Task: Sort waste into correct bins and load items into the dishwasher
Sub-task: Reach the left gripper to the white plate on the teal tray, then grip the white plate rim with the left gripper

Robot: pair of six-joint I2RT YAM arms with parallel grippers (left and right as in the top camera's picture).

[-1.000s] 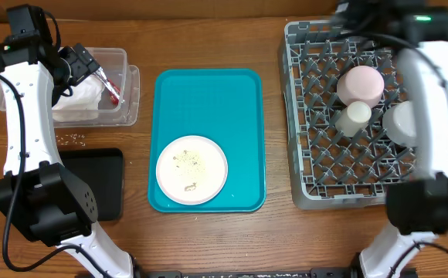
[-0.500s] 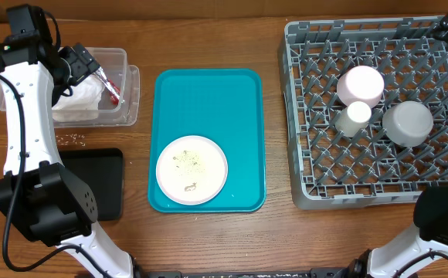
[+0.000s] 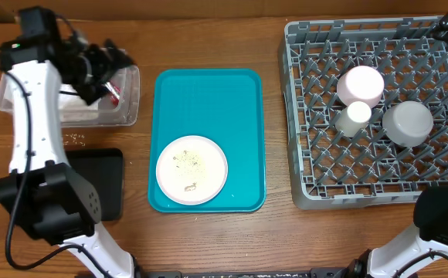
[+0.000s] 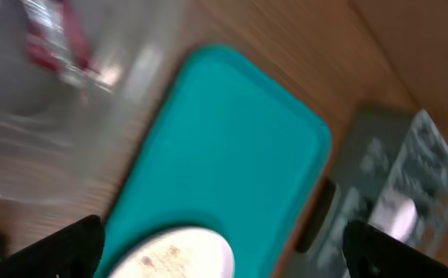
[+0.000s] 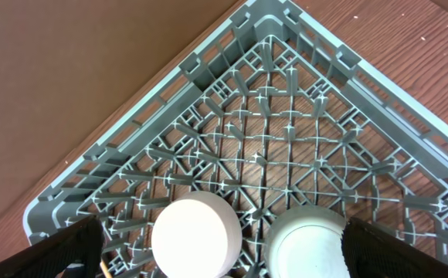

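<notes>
Clock directions refer to the overhead view, with 12 o'clock at the far table edge.

1. My left gripper (image 4: 228, 251): the fingers stand wide apart with nothing between them. It hangs over the 3 o'clock end of the clear tub (image 3: 129, 104), which sits toward the 10 o'clock corner of the table (image 3: 208, 239). The left wrist view is motion-blurred, so fine detail there cannot be read.

2. My right gripper (image 5: 228, 255): the fingers stand wide apart and nothing is held. It hangs above the 1 o'clock corner of the dish rack (image 3: 305, 116), looking down on the pegs.

3. Waste. The napkin (image 3: 81, 108) lies inside the clear tub, with the wrapper (image 3: 113, 97) on its 3 o'clock side. Loose crumbs (image 3: 72, 139) lie on the bare table at 6 o'clock from the tub, just short of the black tray (image 3: 104, 185). More crumbs are scattered on the plate (image 3: 191, 169).

4. Items. The plate lies flat in the 6 o'clock half of the teal tray (image 3: 208, 100), at the table's centre. Three items stand in the dish rack, on its 3 o'clock side:
- The pink bowl (image 3: 361, 84) appears to sit mouth down.
- The cup (image 3: 355, 117) stands just beside the pink bowl, at 6 o'clock from it.
- The white bowl (image 3: 408, 123) sits at 3 o'clock from the cup.
</notes>
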